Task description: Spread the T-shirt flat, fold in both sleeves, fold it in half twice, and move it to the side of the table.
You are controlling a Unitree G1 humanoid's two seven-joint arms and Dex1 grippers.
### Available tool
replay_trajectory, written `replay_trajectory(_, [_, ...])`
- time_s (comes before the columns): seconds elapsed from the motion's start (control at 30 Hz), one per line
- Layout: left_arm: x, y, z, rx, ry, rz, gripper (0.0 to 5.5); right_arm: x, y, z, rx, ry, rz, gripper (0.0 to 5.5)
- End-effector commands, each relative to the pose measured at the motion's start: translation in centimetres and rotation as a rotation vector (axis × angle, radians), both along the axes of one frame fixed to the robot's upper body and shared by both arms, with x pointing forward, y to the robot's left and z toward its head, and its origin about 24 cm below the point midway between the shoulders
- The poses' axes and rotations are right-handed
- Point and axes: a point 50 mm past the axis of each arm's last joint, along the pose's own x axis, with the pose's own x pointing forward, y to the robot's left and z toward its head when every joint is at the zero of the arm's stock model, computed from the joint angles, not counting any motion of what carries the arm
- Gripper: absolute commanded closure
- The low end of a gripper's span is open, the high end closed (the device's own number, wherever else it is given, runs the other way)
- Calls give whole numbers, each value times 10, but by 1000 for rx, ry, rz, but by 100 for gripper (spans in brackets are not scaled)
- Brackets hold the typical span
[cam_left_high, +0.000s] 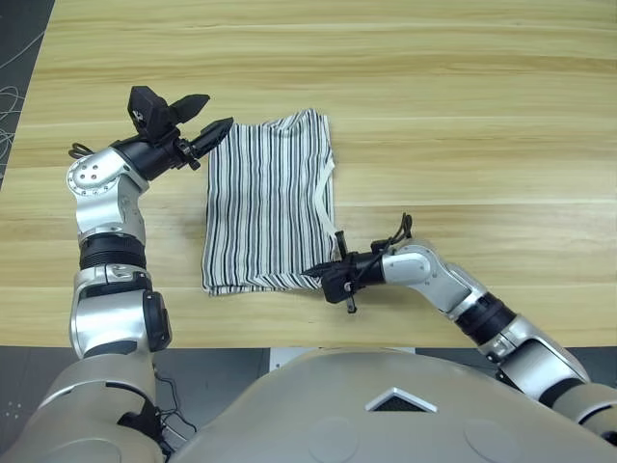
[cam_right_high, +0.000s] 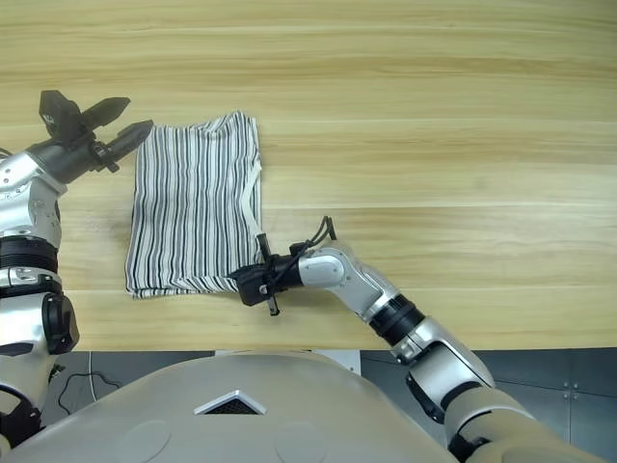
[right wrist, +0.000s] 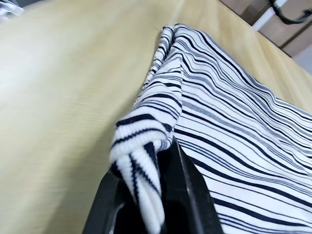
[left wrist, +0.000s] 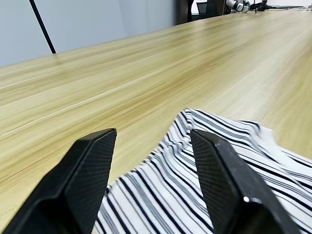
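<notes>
Pale wood-grain tabletop [cam_left_high: 463,116], boards running 9 to 3 o'clock. Dark floor [cam_left_high: 19,39] past its 9 o'clock edge, with thin cables [cam_left_high: 12,96] lying there; the same dark floor shows below the 6 o'clock edge. Left wrist view: plain grey wall [left wrist: 97,19] behind the far side, a thin black pole [left wrist: 43,27] slanting across it. T-shirt [cam_left_high: 265,207], black-and-white stripes, lies as a tall narrow rectangle toward 9 o'clock of the tabletop's middle, stripes running 12 to 6. A white band [cam_left_high: 326,198] curves down its 3 o'clock edge. The far edge is a little rumpled, and the 6 o'clock hem sits near the tabletop's front edge. Left tool [cam_left_high: 214,111] at the shirt's 11 o'clock corner, fingers apart, lower tip just at the cloth; contact cannot be told. Right tool [cam_left_high: 314,273] low on the wood at the 5 o'clock corner, fingers clamped on a bunched fold of the striped cloth. Open wood runs from 12 through 4 o'clock of the shirt. A narrower strip lies at 9 o'clock, and little at 6.
</notes>
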Motion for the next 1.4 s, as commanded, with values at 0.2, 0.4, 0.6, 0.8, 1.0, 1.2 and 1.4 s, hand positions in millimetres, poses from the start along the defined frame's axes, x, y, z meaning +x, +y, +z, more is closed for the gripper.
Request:
replay_trajectory(0.2, [-5,8,-4,51,9,16,269,-7,5,34,95,54,17,537])
replay_trajectory(0.4, [-8,8,-9,69,20,8,269,17,9,46,127,32,-97,537])
replay_trajectory(0.6, [-18,11,-34,173,90,55,269,25,9,40,108,29,-144,537])
replay_trajectory(0.8, [-55,11,-96,586,208,71,269,35,8,39,109,24,-182,537])
replay_trajectory(1.0, [-65,5,-105,662,163,19,269,48,10,48,151,14,-223,537])
replay_trajectory(1.2, [-68,-13,-108,602,110,-67,269,78,14,59,199,-15,-331,537])
replay_trajectory(1.4, [-66,-32,-99,479,34,-158,269,115,16,46,140,-38,-465,537])
